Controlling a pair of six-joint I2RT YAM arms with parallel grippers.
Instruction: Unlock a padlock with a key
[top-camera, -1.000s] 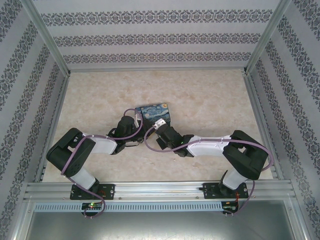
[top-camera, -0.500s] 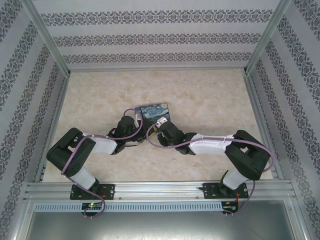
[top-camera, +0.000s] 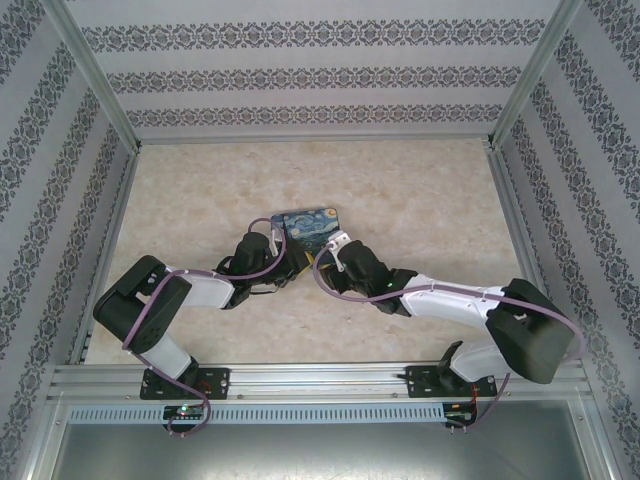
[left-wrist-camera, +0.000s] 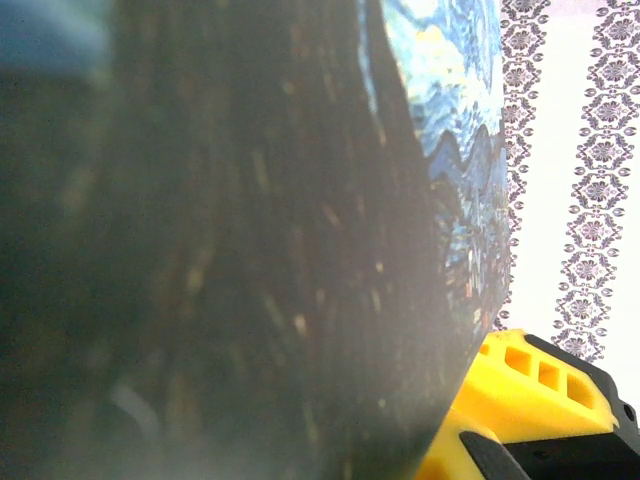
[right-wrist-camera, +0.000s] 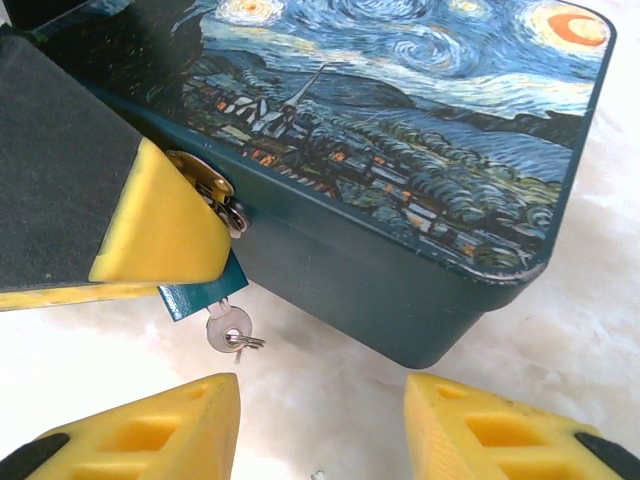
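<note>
The right gripper (right-wrist-camera: 320, 400) has backed off and opened, empty, near the key (right-wrist-camera: 228, 328) hanging at the front wall of the tin box, where the left gripper (top-camera: 280, 242) clamps the padlock; a re-grasp slightly off could nudge the tiny key aside or jam it.

Table surface: beige marbled table top (top-camera: 420, 190), aluminium rails along its edges.
One chunky dark-sided rectangular tin box (top-camera: 309, 226), top printed with a blue swirling night sky, lies flat about mid-table; a small silver disc on a wire ring (right-wrist-camera: 228, 330) rests just beside its dark side.
</note>
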